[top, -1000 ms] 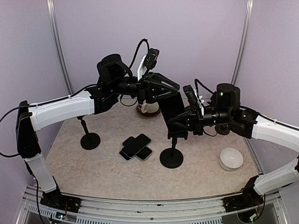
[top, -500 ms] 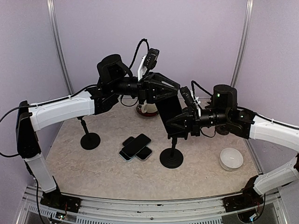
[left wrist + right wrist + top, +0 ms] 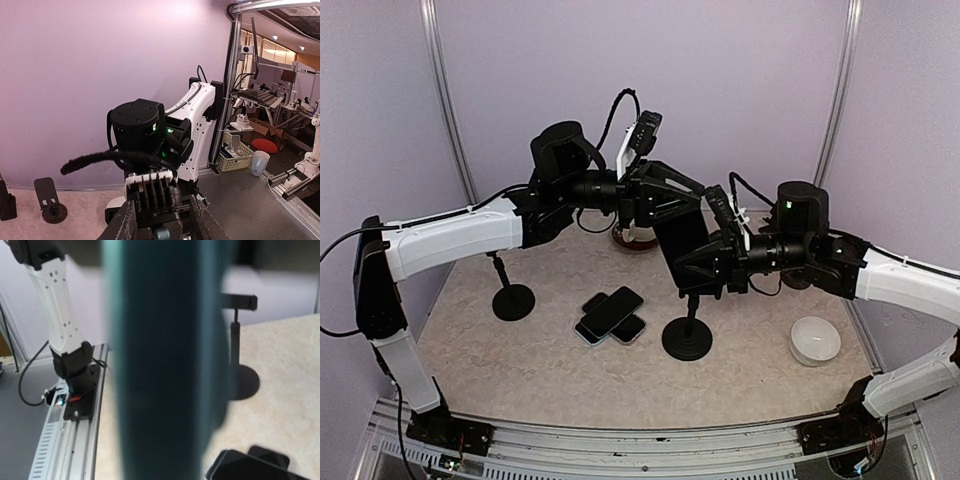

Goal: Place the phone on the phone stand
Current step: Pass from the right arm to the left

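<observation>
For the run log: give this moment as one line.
left claw: near phone | right claw: on phone | phone stand: under phone

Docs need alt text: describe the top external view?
Both arms meet above the phone stand, the left claw open near the upper end of a dark phone, the right claw gripping it near its lower end. More phones lie on the table.

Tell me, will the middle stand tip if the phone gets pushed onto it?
Probably, if pushed sideways: the stand has a thin post on a small round base, so force near the top has leverage. The base appears to rest loose on the smooth table, so it may also slide. Pressing straight down looks safer.
</observation>
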Motion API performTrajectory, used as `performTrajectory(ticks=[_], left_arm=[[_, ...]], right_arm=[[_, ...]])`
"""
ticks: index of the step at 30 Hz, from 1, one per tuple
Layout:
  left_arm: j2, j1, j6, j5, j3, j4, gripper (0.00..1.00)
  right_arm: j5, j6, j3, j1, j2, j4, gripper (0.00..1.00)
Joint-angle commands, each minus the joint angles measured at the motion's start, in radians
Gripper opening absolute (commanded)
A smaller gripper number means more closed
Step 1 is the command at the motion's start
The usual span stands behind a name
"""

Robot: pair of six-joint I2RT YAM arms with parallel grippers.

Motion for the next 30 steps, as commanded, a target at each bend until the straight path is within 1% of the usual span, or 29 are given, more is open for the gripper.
performTrajectory(ticks=[1,5,9,17,22,24,28,30], left_arm=[[-0.007,0.003,-0.003,-0.015,-0.04,-0.006,0.39],[-0.004,0.003,-0.006,-0.008,-0.042,-0.002,0.4],[-0.003,0.0,-0.025,-0.002,-0.043,0.027,0.39],[0.003,-0.01,-0.035,0.016,-0.034,0.026,0.32],[-0.002,-0.011,-0.023,0.015,-0.041,0.014,0.25],[-0.007,-0.009,-0.021,0.014,-0.045,0.012,0.24],[-0.022,-0.008,-0.02,0.008,-0.055,0.023,0.31],[-0.026,-0.008,-0.022,0.011,-0.055,0.026,0.32]], right_arm=[[-0.001,-0.005,0.037,0.018,-0.058,0.098,0.0],[0.007,-0.004,0.028,0.019,-0.073,0.104,0.0],[-0.004,0.0,0.048,0.022,-0.034,0.095,0.0],[0.005,-0.008,0.084,0.049,0.052,0.093,0.0],[0.028,-0.023,0.098,0.055,0.068,0.069,0.0],[0.041,-0.028,0.091,0.055,0.064,0.064,0.0],[0.059,-0.029,0.072,0.056,0.045,0.069,0.0],[0.064,-0.029,0.069,0.056,0.038,0.067,0.0]])
